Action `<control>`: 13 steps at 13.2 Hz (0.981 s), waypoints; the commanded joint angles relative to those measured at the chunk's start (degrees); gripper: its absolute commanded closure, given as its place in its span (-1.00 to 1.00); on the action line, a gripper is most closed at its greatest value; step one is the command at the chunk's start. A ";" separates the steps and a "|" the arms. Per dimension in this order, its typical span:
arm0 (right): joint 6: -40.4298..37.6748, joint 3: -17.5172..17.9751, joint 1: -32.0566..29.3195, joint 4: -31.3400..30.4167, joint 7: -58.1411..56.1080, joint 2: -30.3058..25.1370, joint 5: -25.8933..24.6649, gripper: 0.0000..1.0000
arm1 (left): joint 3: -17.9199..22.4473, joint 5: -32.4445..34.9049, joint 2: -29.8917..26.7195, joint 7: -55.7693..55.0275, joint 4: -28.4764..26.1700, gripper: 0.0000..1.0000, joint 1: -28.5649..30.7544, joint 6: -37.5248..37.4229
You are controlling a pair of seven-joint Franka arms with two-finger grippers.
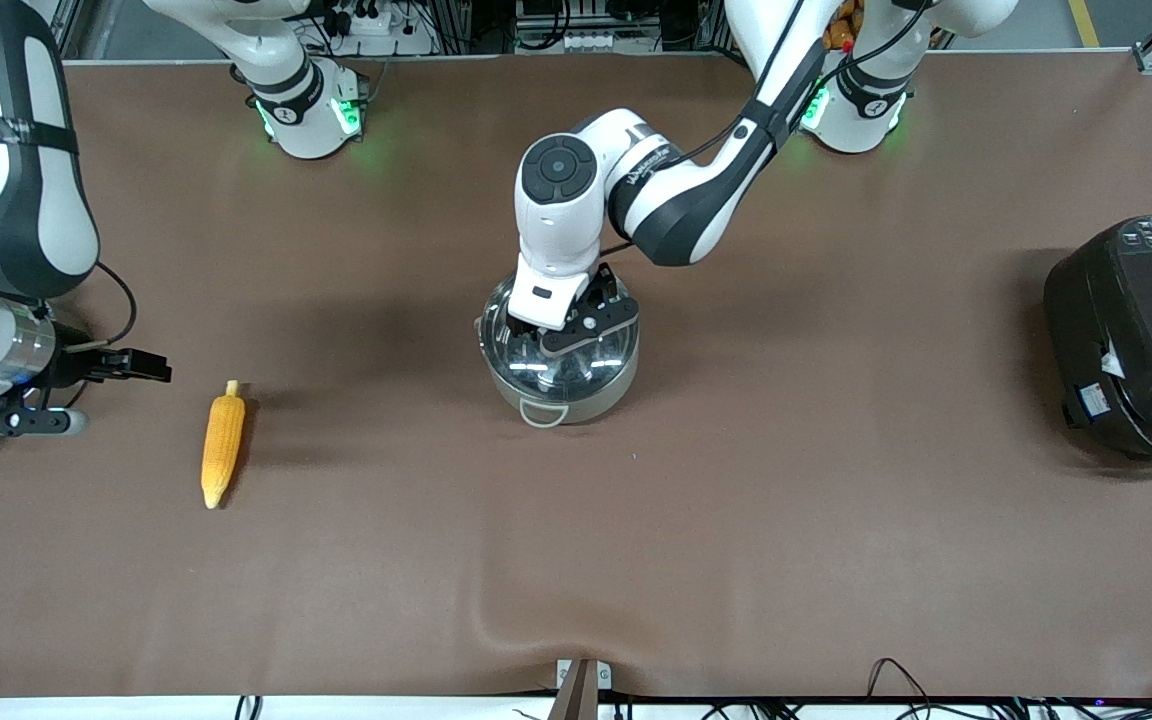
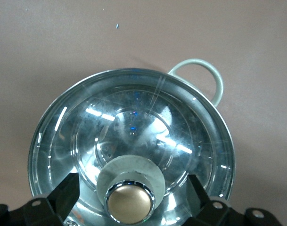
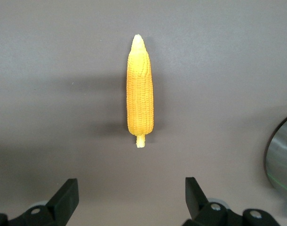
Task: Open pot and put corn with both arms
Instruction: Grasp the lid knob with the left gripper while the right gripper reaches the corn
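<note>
Left gripper (image 1: 576,335): spread wide, straddling the knob (image 2: 130,202) — placed to lift the lid (image 2: 134,141).
Pot (image 1: 558,395): mid-table, lidded.
Right gripper (image 3: 129,200): wide, waiting above the corn (image 1: 222,446).
Corn: toward the right arm's end.

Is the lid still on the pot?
Yes. The glass lid sits on the pot, with the open left gripper either side of its knob.

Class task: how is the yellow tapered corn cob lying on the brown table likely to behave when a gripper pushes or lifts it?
The yellow tapered corn cob looks round, so it would probably roll if pushed sideways. Its taper suggests it would curve. The bumpy kernels probably aid grip.
</note>
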 commanded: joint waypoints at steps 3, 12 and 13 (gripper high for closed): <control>2.94 0.80 -2.09 0.30 -2.64 2.73 0.14 -1.00 | 1.02 -0.04 1.92 -2.05 1.32 -1.00 -1.90 -0.21; 6.11 0.80 -2.63 0.30 -4.23 6.08 0.14 -1.00 | 0.93 -0.12 1.83 -3.11 1.23 -0.43 -1.99 -0.38; 6.37 0.80 -2.63 0.30 -4.23 6.25 0.14 -1.00 | 0.84 -0.21 1.92 -3.11 1.23 -0.43 -2.08 -0.38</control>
